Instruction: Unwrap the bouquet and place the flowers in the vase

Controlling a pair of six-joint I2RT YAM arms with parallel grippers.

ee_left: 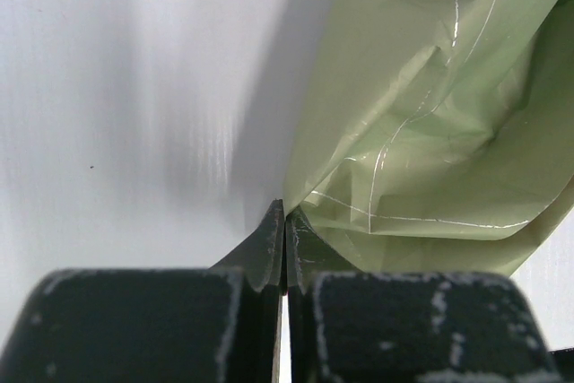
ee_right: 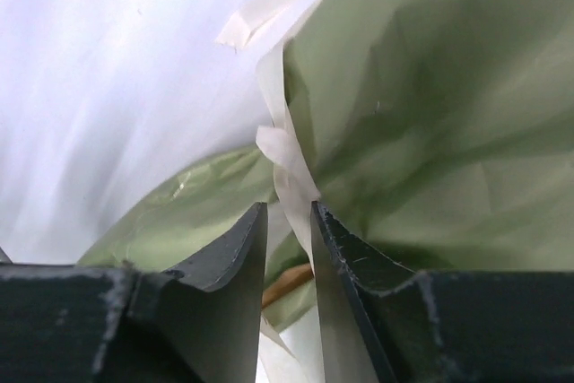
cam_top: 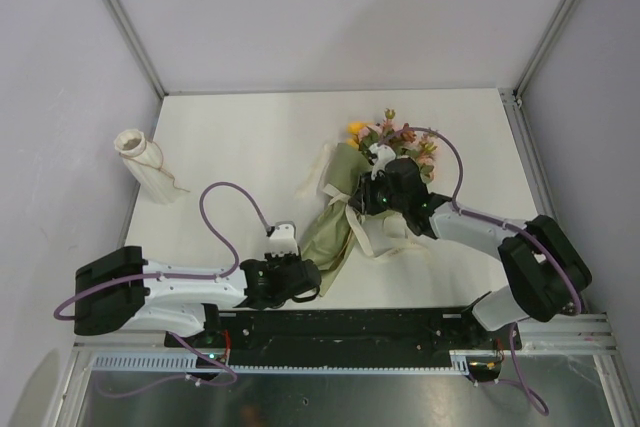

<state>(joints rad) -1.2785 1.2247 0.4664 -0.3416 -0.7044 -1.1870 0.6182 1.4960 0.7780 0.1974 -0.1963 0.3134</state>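
Bouquet [cam_top: 340, 217] lies mid-table, wrapped, its flowers [cam_top: 395, 139] pointing far. My right gripper [ee_right: 289, 221] has its jaws slightly apart astride the cream ribbon [ee_right: 285, 163], I'd say to work the tie loose. Left gripper [ee_left: 283, 226] is pressed together at the bouquet's near tip, likely anchoring it. Vase [cam_top: 145, 162] sits far left.

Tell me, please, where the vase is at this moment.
In the top view the vase is at the left edge of the table, close to the left wall, well apart from the bouquet.

The right gripper [ee_right: 288, 210], jaws slightly parted, flanks the cream ribbon [ee_right: 289, 181] (the bouquet [ee_right: 430, 87] behind).
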